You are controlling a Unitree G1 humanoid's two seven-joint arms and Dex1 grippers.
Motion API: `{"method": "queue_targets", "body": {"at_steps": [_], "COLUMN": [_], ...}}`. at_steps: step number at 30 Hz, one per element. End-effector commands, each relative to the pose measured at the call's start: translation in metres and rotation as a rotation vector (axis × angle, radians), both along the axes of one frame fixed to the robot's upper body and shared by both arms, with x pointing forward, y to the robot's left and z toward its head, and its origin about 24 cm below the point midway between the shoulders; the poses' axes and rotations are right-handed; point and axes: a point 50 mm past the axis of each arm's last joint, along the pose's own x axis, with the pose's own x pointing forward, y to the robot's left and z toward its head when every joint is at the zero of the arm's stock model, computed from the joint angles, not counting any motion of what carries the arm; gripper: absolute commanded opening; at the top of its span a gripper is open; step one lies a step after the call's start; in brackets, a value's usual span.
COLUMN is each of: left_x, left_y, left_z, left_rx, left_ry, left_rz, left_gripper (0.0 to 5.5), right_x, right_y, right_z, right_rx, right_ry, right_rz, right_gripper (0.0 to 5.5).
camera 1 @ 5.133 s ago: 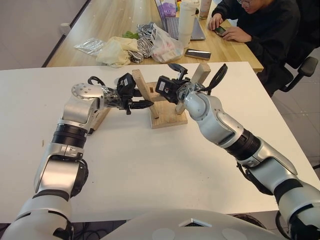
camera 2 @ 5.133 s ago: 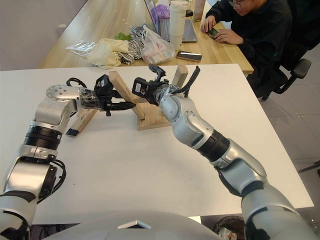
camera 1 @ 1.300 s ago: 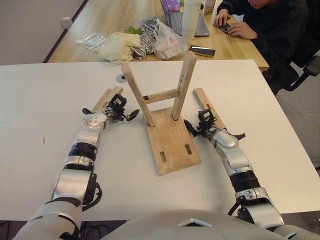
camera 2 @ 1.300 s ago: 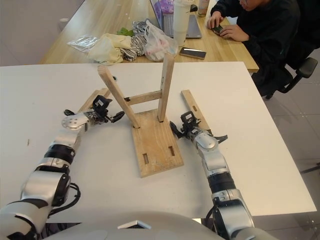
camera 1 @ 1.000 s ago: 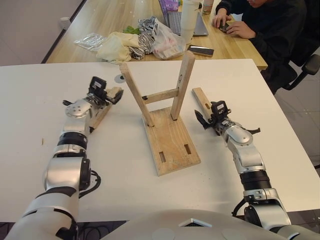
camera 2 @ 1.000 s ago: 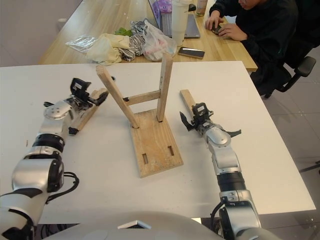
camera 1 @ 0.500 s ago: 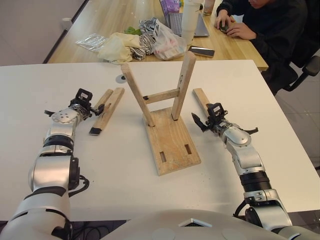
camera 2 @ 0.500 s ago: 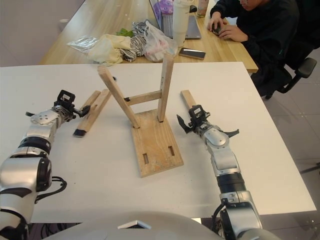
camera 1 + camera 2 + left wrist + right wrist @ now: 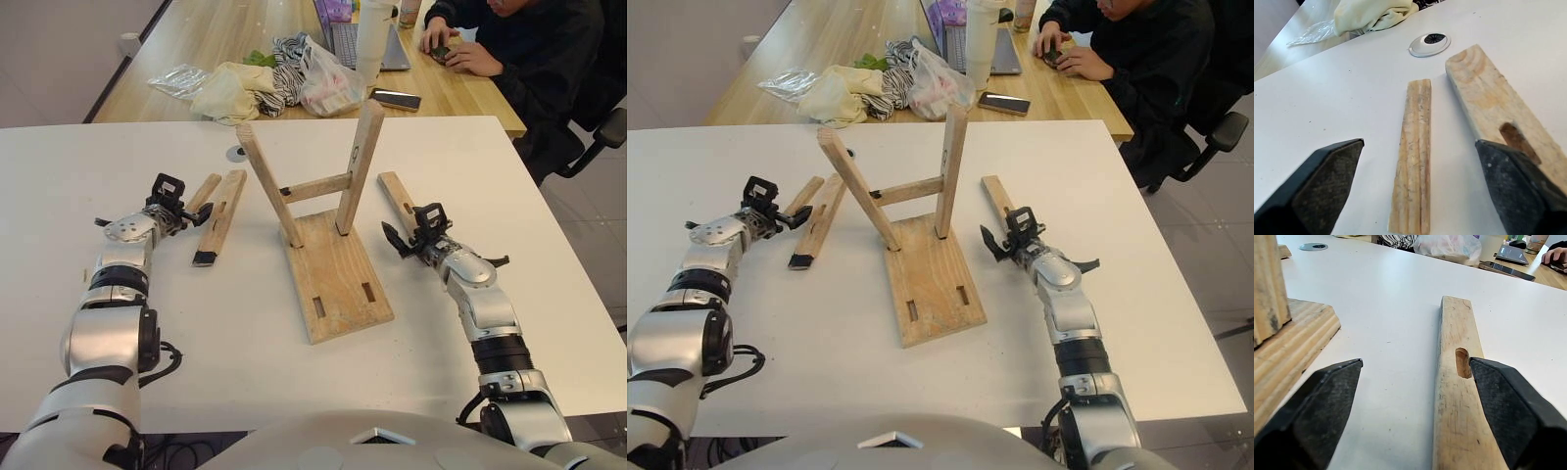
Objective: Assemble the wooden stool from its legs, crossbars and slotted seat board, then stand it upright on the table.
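The slotted seat board (image 9: 338, 279) lies flat mid-table. Two legs (image 9: 266, 183) (image 9: 359, 166) stand up from its far end, joined by a crossbar (image 9: 315, 187). On the left lie a loose leg (image 9: 220, 213) and a thin crossbar (image 9: 203, 191). My left gripper (image 9: 186, 211) is open just left of them, low over the table. In the left wrist view the crossbar (image 9: 1413, 152) runs between the fingers (image 9: 1322, 186) and the leg (image 9: 1493, 117) lies beside it. Another loose leg (image 9: 396, 199) lies on the right. My right gripper (image 9: 411, 235) is open at its near end, with the leg (image 9: 1459, 396) by one finger.
A round cable grommet (image 9: 235, 154) sits in the white table behind the left pieces. Beyond the far edge a wooden table (image 9: 167, 59) holds bags, a phone and a laptop. Bare white surface lies in front of the seat board.
Five seconds ago both grippers were up at the leg frame. They have since drawn back and dropped to the table: the left out to the loose pieces, the right to the loose leg.
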Motion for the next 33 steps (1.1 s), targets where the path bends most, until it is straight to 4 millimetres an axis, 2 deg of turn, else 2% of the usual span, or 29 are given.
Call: {"method": "queue_targets", "body": {"at_steps": [1,6,10,17,23,29,33], "left_x": [-0.002,-0.008,-0.014,-0.022,-0.030,-0.030,-0.028], "left_y": [0.011,0.021,0.021,0.015,0.015,0.015,0.014], "left_z": [0.003,-0.002,-0.011,-0.025,-0.036,-0.037,-0.034], "left_rx": [-0.035,-0.118,-0.139,-0.138,-0.047,-0.038,-0.049], "left_ry": [0.001,0.035,0.093,0.176,0.218,0.217,0.188], "left_rz": [0.064,0.153,0.154,0.093,0.046,0.062,0.075], "left_gripper": [4.20,4.20,4.20,3.19,2.29,1.47,1.25], "right_x": [0.004,0.004,0.006,0.010,0.012,0.016,0.017], "right_y": [-0.005,-0.003,-0.002,-0.006,-0.005,-0.006,-0.006], "right_z": [-0.001,-0.003,-0.002,0.001,0.003,0.006,0.008], "right_rx": [0.004,0.000,0.007,-0.030,-0.035,-0.042,-0.041], "right_ry": [0.014,0.023,0.020,0.014,0.004,-0.007,-0.019], "right_rz": [-0.019,-0.008,0.003,0.014,0.023,0.032,0.031], "right_gripper": [4.00,4.00,4.00,4.00,4.00,4.00,4.00]}}
